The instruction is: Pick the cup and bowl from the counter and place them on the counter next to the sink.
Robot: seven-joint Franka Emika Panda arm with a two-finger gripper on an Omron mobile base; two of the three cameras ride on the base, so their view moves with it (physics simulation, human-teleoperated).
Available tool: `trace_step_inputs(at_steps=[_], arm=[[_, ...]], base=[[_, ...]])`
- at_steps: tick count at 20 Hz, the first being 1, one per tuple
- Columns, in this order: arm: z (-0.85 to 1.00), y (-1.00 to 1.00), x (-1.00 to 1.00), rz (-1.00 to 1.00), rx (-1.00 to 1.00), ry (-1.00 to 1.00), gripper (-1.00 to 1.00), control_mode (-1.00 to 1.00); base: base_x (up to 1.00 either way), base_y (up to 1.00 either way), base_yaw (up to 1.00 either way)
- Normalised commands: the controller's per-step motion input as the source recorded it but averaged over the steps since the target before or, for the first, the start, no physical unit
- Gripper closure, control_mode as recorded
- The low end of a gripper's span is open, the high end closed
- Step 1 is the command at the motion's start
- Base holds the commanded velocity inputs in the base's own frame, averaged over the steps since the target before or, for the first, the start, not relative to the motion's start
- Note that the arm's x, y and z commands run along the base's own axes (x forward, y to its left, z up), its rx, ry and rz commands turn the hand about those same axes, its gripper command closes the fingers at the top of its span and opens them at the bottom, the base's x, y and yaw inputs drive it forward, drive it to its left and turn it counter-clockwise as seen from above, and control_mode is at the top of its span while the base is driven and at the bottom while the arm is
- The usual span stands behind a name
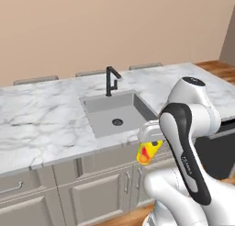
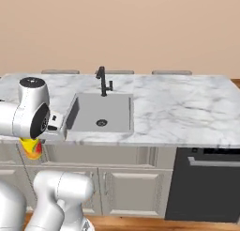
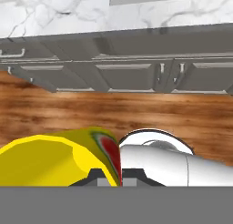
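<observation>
Left base view: at lower right we saw the arm folded, elbow high, its gripper (image 1: 149, 149) low at centre, in front of the counter (image 1: 46, 124) edge below the sink (image 1: 120, 114); jaws closed on the cup (image 1: 148, 152); the lettering on the forearm read FRANKA.

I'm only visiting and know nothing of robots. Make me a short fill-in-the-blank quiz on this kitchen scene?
1. The two-finger gripper is shut on the small ____ tapered cup.
2. The cup hangs in front of the beige-grey cabinets, ____ the white marble counter's edge.
3. The short black faucet stands behind the rectangular grey ____.

Missing words: yellow; below; sink
</observation>
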Motion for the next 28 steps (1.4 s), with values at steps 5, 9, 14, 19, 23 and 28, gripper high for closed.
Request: trace_step_inputs(at_steps=[5, 9, 14, 19, 23, 28], arm=[[0.0, 0.0, 0.0, 0.0, 0.0, 0.0, 1.0, 1.0], [0.0, 0.0, 0.0, 0.0, 0.0, 0.0, 1.0, 1.0], [0.0, 0.0, 0.0, 0.0, 0.0, 0.0, 1.0, 1.0], [0.0, 0.0, 0.0, 0.0, 0.0, 0.0, 1.0, 1.0], [0.0, 0.0, 0.0, 0.0, 0.0, 0.0, 1.0, 1.0], [-0.09, 0.1, 0.15, 0.0, 0.0, 0.0, 1.0, -1.0]], base=[[0.96, 0.0, 0.24], [0.67, 0.0, 0.02], [0.0, 0.0, 0.0], [0.0, 0.0, 0.0], [0.0, 0.0, 0.0], [0.0, 0.0, 0.0]])
